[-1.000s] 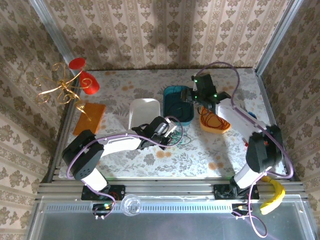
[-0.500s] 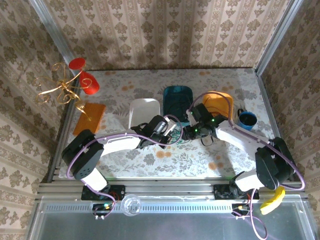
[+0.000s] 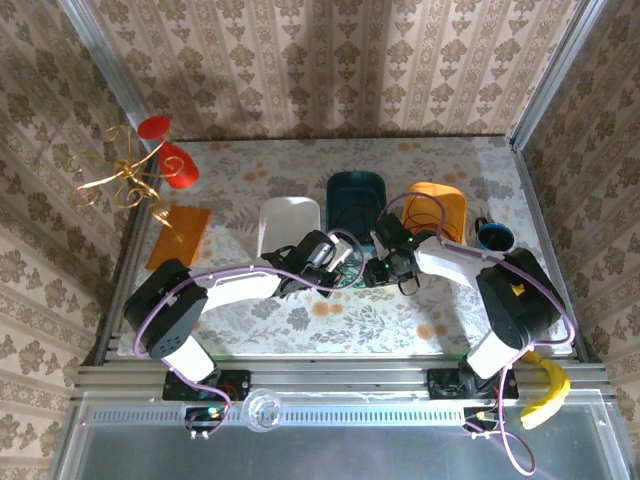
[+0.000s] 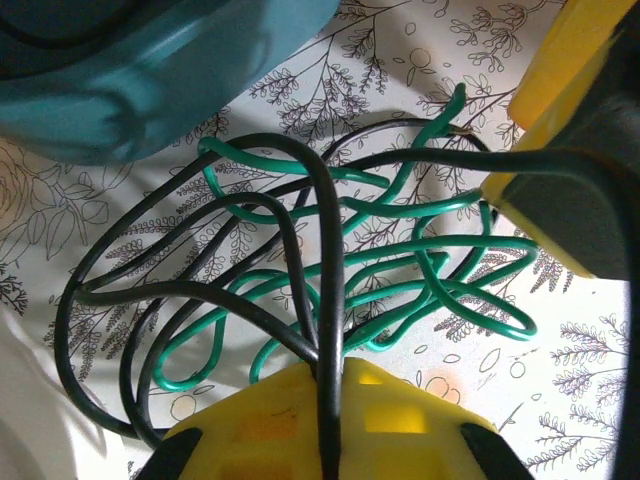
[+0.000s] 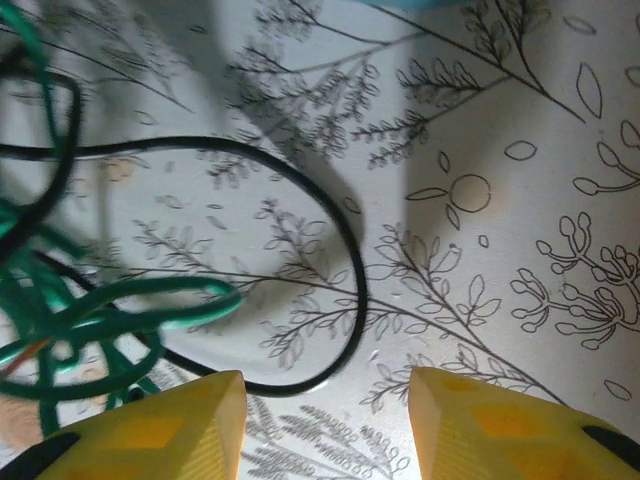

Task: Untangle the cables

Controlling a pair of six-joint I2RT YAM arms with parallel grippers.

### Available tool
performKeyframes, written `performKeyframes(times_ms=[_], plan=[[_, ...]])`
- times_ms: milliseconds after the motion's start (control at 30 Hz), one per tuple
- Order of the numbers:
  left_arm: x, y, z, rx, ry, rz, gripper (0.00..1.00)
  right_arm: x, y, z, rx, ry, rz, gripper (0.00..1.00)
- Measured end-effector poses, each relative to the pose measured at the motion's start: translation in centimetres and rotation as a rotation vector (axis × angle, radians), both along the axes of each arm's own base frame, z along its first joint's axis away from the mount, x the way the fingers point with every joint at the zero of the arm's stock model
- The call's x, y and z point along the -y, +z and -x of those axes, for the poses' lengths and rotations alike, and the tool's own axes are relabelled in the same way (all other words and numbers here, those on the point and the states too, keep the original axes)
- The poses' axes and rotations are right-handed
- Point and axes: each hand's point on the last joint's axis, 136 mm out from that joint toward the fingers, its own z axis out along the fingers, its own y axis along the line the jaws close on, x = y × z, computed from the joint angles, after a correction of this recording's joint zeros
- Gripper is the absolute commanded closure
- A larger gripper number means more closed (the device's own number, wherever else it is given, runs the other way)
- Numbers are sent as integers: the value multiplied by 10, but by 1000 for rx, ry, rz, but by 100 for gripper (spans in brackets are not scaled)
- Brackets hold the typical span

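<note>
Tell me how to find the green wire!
Look at the flowery table and find the teal tub near its middle. Right in front of the tub lies a small tangle. The green wire is the bright squiggly one; the black wire twisted up with it is dark.

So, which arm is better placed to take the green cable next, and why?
Right, probably. The right gripper is open and low, with the green cable just beside it. The left gripper is shut on the black cable, so it is busy.
</note>
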Motion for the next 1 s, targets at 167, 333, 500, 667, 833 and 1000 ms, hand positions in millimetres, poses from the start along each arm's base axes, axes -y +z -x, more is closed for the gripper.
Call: performKeyframes(times_ms=[167, 333, 500, 667, 833, 1000], plan=[[0, 0, 0, 0, -1, 1, 100, 2, -7, -2, -4, -16, 50, 53], [0, 0, 0, 0, -2, 1, 100, 3, -9, -2, 7, -21, 108, 67], [0, 0, 0, 0, -2, 1, 100, 13, -8, -5, 35, -39, 175, 100], [0, 0, 0, 0, -1, 1, 100, 14, -5, -6, 83, -36, 197, 100], [0, 0, 0, -2, 1, 2, 100, 30, 32, -9, 215, -86, 203, 100], [2, 1, 0, 1, 2, 10, 100, 56, 106, -20, 461, -192, 205, 100]])
